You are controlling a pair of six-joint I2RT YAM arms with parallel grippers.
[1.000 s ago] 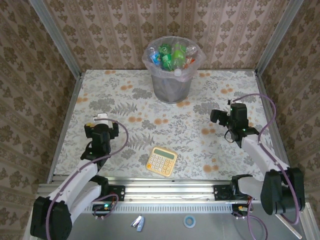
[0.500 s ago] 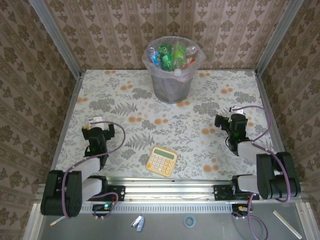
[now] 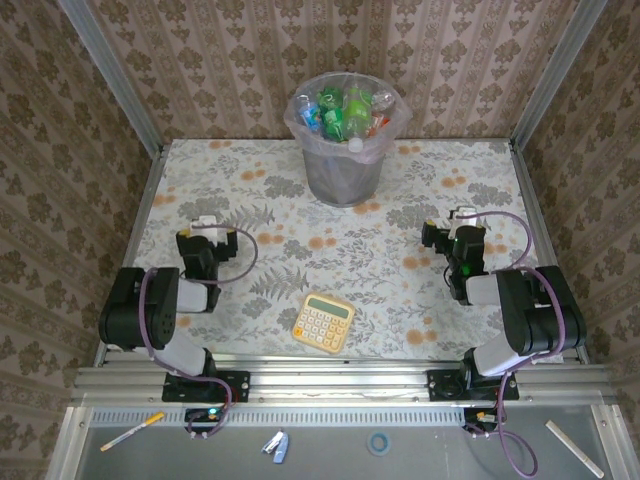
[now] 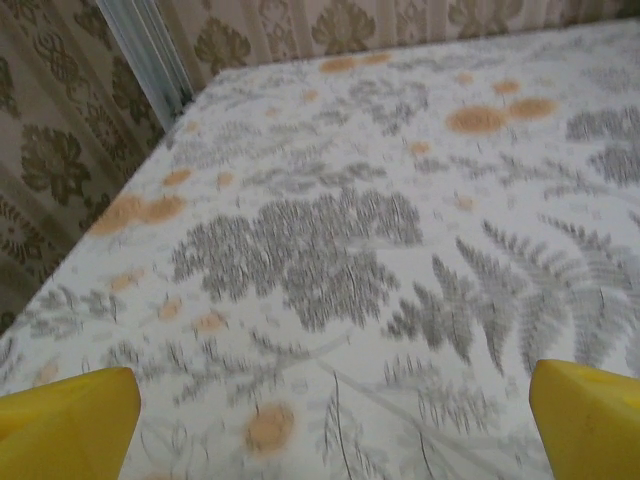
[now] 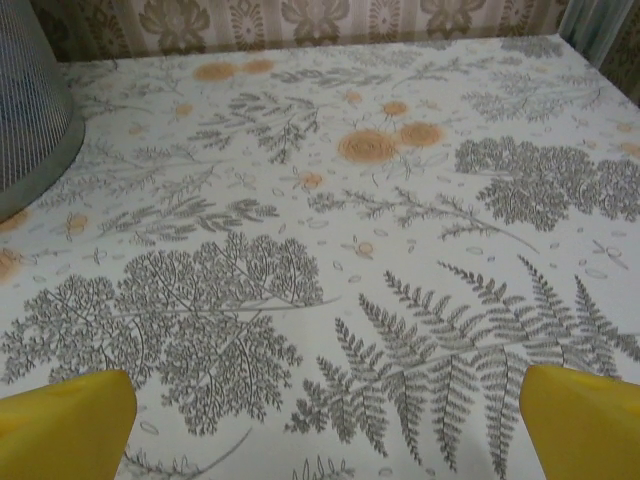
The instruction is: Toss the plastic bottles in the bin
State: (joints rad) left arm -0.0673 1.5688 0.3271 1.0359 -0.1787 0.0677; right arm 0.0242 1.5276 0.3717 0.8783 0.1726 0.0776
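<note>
The grey bin [image 3: 344, 172] with its pinkish bag stands at the back middle of the table, and its mesh wall [image 5: 30, 110] shows at the left edge of the right wrist view. Several plastic bottles [image 3: 345, 110], green, clear and orange, lie piled inside it. My left gripper [image 3: 206, 228] rests low at the table's left side, open with nothing between its yellow fingertips [image 4: 70, 420]. My right gripper [image 3: 459, 222] sits likewise at the right side, open and empty, its yellow fingertips [image 5: 585, 420] wide apart above the floral cloth.
A yellow calculator [image 3: 323, 322] lies near the front middle of the floral tablecloth [image 3: 300, 220]. Wallpapered walls with metal posts close in the left, right and back sides. A pen, a small clip and a tape ring lie on the grey ledge below the arm bases.
Both arms have lowered, the elbows dropping down. Both grippers stayed open and empty. The bin and calculator have not moved.
</note>
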